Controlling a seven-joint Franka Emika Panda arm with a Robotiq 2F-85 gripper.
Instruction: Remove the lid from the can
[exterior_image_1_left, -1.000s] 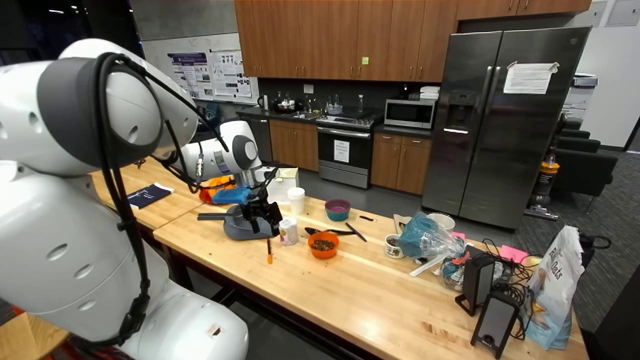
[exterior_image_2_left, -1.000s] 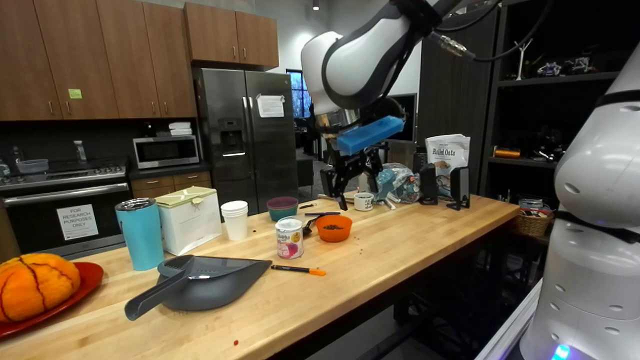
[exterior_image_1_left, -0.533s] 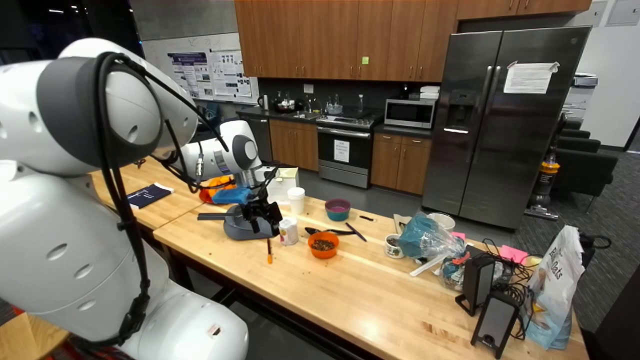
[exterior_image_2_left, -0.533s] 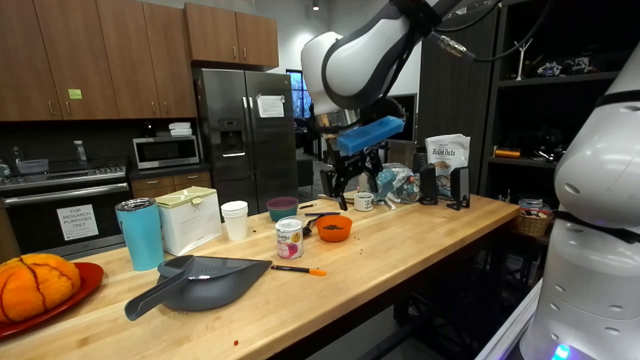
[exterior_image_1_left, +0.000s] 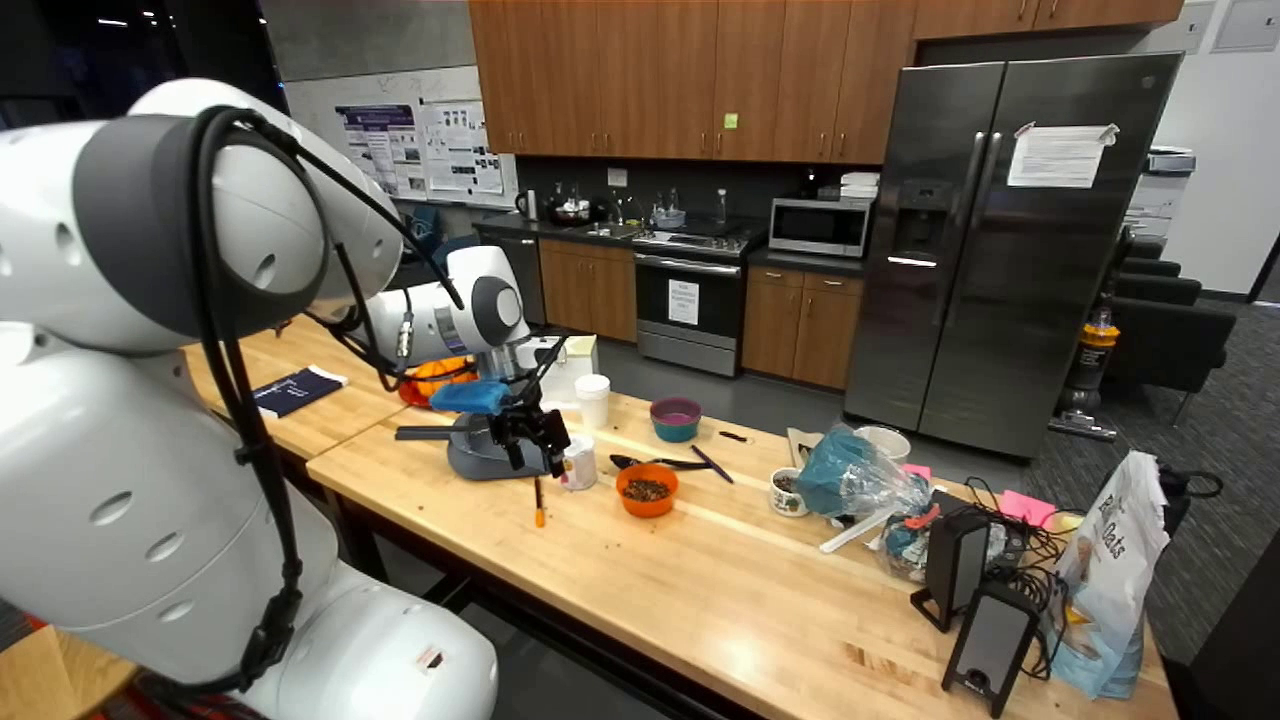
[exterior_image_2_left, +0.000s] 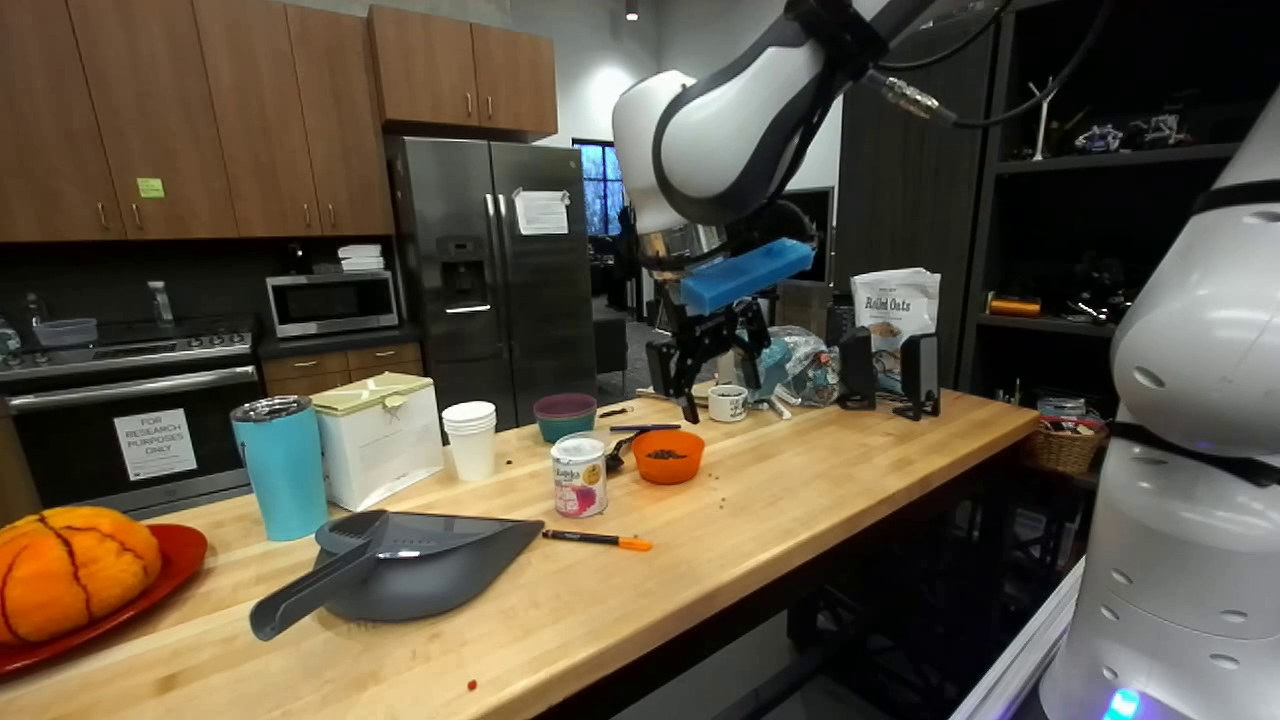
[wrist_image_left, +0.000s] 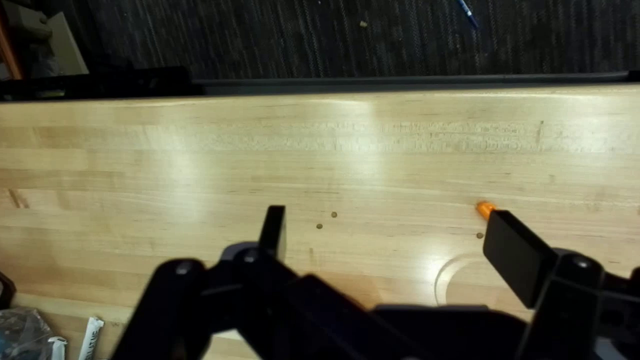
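Wrist view: the desk (wrist_image_left: 300, 170) fills most of it, w/ a long straight edge (wrist_image_left: 325, 97) toward the top & dark carpet (wrist_image_left: 320, 40) past that, so anything dropped there could roll off. Best room to move, IMO, is straight up, then out over that edge strip. The gray dustpan (exterior_image_2_left: 430, 572), seen in both exterior views, is bulky; prob. less room on its side. The hand (wrist_image_left: 387, 220) is up in the air over desk, fingers spread well apart, gripping nothing. The can (exterior_image_2_left: 579, 492) stands upright on desk btwn dustpan & orange bowl (exterior_image_2_left: 668, 471), apart from hand. Wall's prob. stiff w/ a slick label; contents hidden, so wt. unknown. If light, it'd slide or tip w/ a sideways tug: pull straight up. Pale ring (wrist_image_left: 446, 274) in wrist view may be can top; can't tell. Bowl's near, so a wide finger could bump & spill it. The marker (exterior_image_2_left: 597, 539) lies on the edge side of can, could roll if nudged. The lid (exterior_image_2_left: 577, 443) looks like a see-thru plastic cap atop can (tiny in view, not sure): prob. light, bendy, slippery. Take hold at its rim, 1 finger each side, just under the lip; too low = whole can lifts, too hard = lid buckles.
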